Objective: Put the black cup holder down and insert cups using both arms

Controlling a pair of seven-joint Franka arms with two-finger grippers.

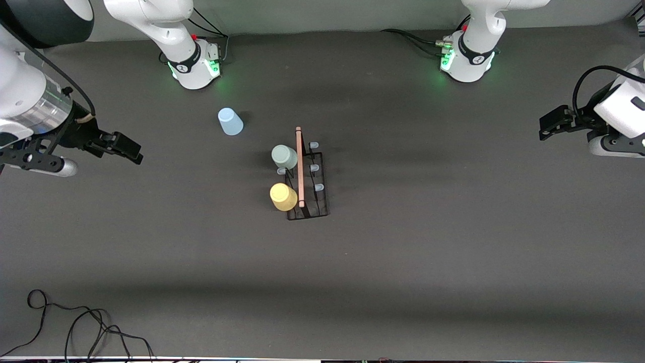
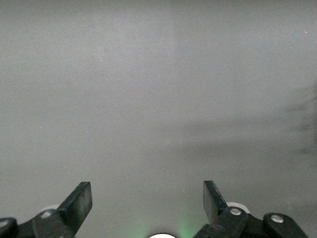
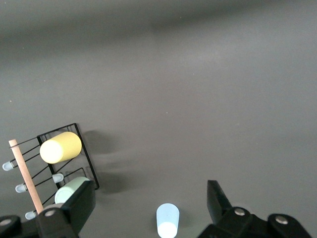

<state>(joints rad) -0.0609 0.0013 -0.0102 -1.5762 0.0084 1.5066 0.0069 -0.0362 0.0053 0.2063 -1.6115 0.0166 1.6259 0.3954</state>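
Matt plastic cups [image 1: 283, 196]; wire holder [image 1: 308, 174] (wooden rod [image 1: 300, 166]).

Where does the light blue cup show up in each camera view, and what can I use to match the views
Front view: the blue cup stands upside down on the table, apart from the rack, farther from the camera and toward the right arm's end.
Left wrist view: not in it; only bare table and the open left gripper.
Right wrist view: low in the picture, between the open right gripper's fingers.
Shared landmark: the yellow cup on the rack.
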